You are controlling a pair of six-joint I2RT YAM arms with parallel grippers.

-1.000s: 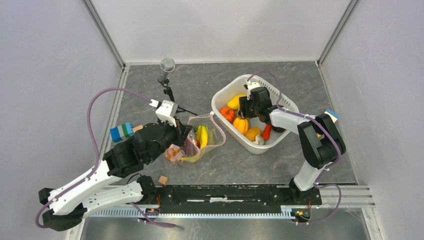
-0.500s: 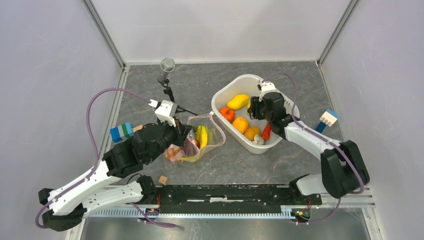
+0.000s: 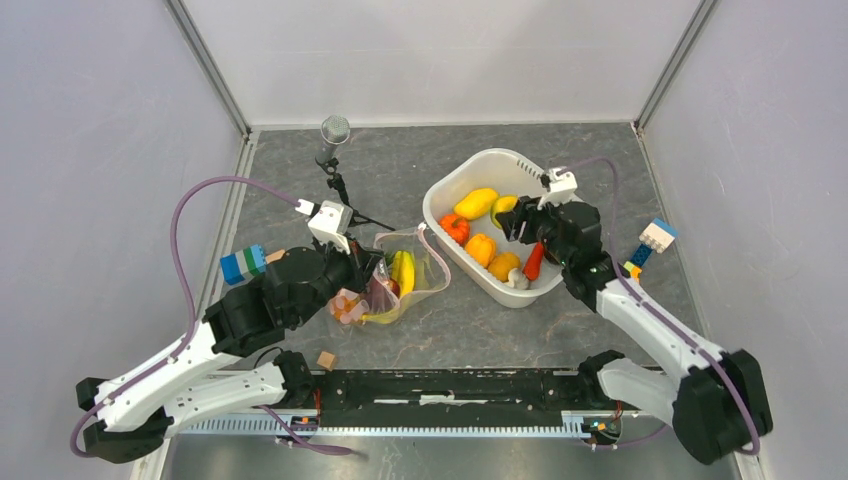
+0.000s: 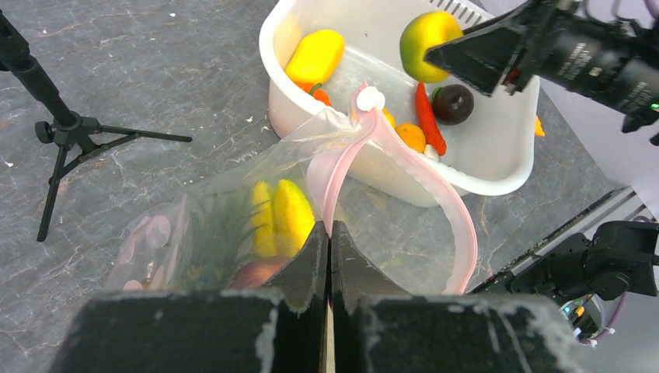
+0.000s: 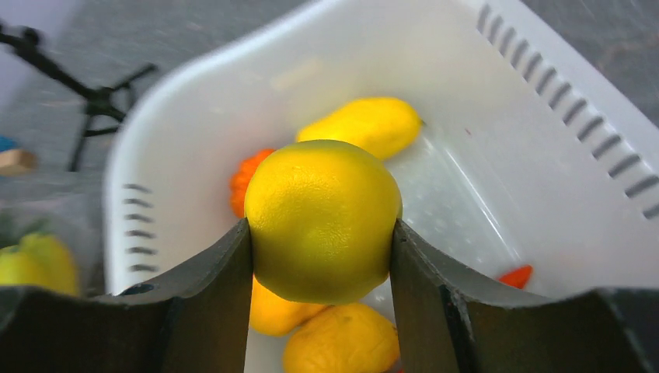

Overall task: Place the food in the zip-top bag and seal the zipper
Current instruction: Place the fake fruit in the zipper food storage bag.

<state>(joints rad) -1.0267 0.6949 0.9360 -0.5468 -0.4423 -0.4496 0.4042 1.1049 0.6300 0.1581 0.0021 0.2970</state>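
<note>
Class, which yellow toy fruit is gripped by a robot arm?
The round yellow-green lemon, clamped in the right gripper. The long yellow mango lies in the white plastic tub; the bananas sit in the clear bag.

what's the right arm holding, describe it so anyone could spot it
Look at the white tub on the right of the table. Over it, the right gripper is shut on a round yellow lemon. It is the only fruit lifted off the tub floor, clamped between two black fingers.
</note>
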